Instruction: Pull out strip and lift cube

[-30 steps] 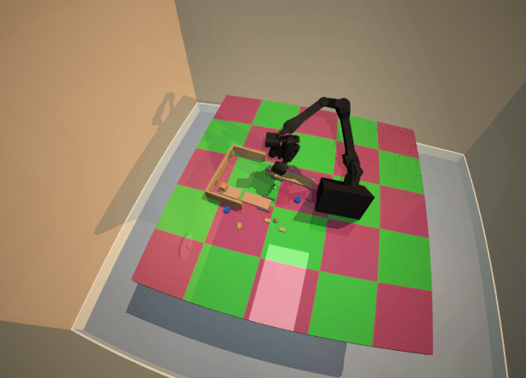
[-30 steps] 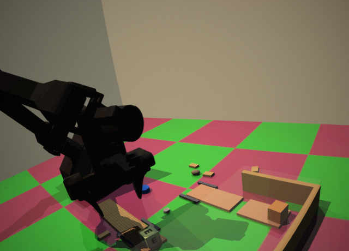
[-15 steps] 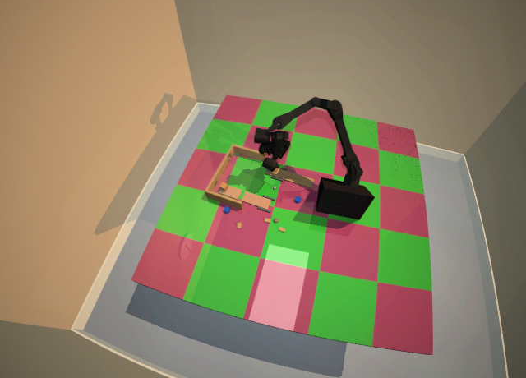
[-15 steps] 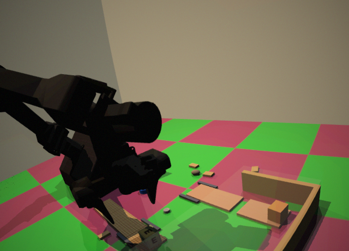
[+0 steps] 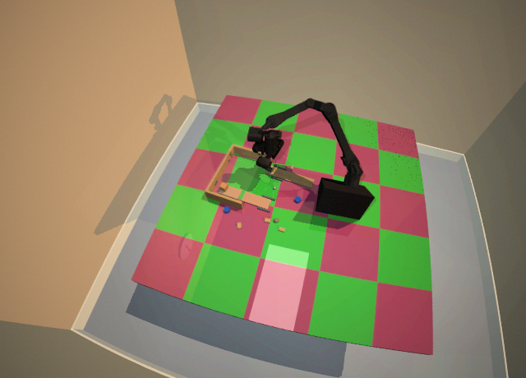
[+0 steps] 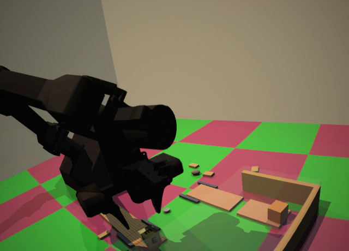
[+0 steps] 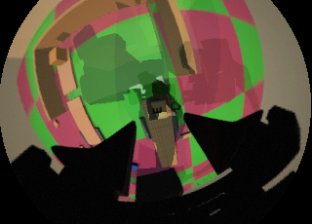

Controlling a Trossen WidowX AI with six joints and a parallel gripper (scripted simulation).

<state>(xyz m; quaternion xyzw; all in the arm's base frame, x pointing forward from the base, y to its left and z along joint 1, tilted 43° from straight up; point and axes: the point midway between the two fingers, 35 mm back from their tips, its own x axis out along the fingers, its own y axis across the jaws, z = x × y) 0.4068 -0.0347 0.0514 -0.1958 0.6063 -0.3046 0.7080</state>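
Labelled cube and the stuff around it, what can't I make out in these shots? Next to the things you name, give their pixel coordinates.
- Labelled cube (image 6: 152, 239) (image 7: 157, 108), top view: not identifiable, the end effector (image 5: 269, 167) (image 6: 144, 220) (image 7: 160, 121) and wrist are in the way.
- Wooden wall (image 5: 219, 170) (image 6: 301, 214) (image 7: 88, 19), exterior view: near end cut off by the bottom edge.
- Small loose tan pieces (image 5: 239, 225) (image 6: 208, 173), top view: any markings, too small.
- Blue discs (image 5: 297, 199), exterior view: neither shows; I can't tell what hides them.

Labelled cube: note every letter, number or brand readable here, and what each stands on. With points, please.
"E": on the side of the labelled cube (image 6: 153, 240) (image 7: 157, 108).
"E": on the cube's top, partly shadowed.
No other readable text, number or brand shows.
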